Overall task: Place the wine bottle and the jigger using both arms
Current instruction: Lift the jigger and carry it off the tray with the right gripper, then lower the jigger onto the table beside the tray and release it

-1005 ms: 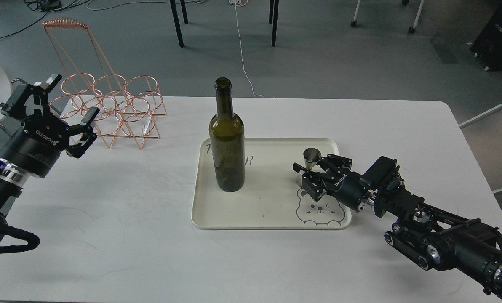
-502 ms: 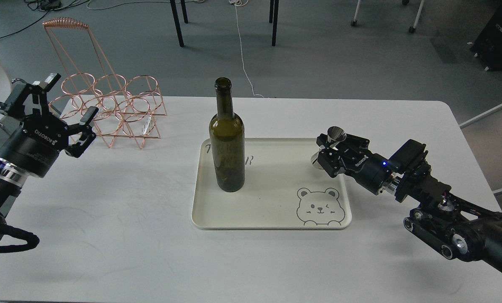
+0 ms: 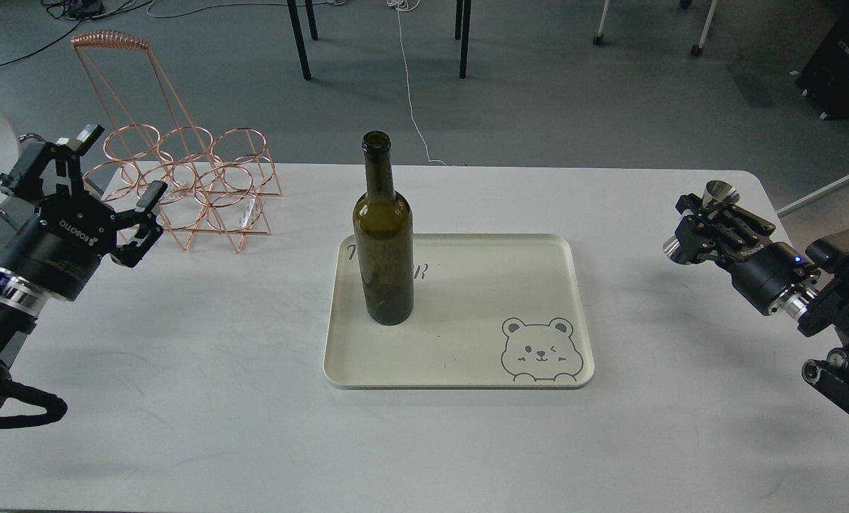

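The dark olive-green wine bottle (image 3: 384, 235) stands upright on the left part of the cream tray (image 3: 467, 356). My right gripper (image 3: 702, 224) is shut on the small silver jigger (image 3: 721, 192) and holds it above the table near the right edge, well to the right of the tray. My left gripper (image 3: 118, 189) is open and empty, raised at the far left, next to the copper wire rack and far from the bottle.
A copper wire bottle rack (image 3: 182, 189) with a tall handle stands at the back left of the white table (image 3: 182, 399). The tray has a bear drawing (image 3: 540, 350) at its front right corner. Chair legs and cables lie on the floor beyond.
My right gripper lifted the jigger off the tray and carried it up and to the right, past the tray's edge. The left arm and the bottle have not moved.
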You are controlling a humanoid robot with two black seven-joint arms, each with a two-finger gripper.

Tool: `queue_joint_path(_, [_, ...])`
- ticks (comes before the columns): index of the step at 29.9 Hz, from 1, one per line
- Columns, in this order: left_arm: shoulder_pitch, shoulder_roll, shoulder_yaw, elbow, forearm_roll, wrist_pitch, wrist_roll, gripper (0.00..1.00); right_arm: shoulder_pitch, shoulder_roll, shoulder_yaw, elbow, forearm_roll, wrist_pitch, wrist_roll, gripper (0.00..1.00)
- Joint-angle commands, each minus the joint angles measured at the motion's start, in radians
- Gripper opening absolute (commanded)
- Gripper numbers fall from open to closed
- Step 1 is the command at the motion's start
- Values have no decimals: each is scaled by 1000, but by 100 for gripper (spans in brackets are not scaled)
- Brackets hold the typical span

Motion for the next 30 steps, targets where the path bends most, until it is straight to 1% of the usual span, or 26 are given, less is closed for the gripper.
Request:
queue_joint_path(1, [0,-1,2,0,6,0,0,98,-21,-2,-9,-32,9,0,0,16])
queue_joint_path(7, [0,-1,2,0,15,0,0,98,-41,12,-14,-68,9,0,0,16])
queue_joint_path(15, [0,-1,2,0,15,0,0,98,-36,61,-43,-138,9,0,0,17])
queue_joint_path(18, [0,-1,2,0,15,0,0,98,-36,75,-45,-138,9,0,0,20])
queue_joint_path(25, [8,2,2,-8,15,0,0,98,-36,84,-45,-142,9,0,0,22])
queue_joint_path(30, [11,1,2,-8,15,0,0,98,-36,109,-46,-194,9,0,0,24])
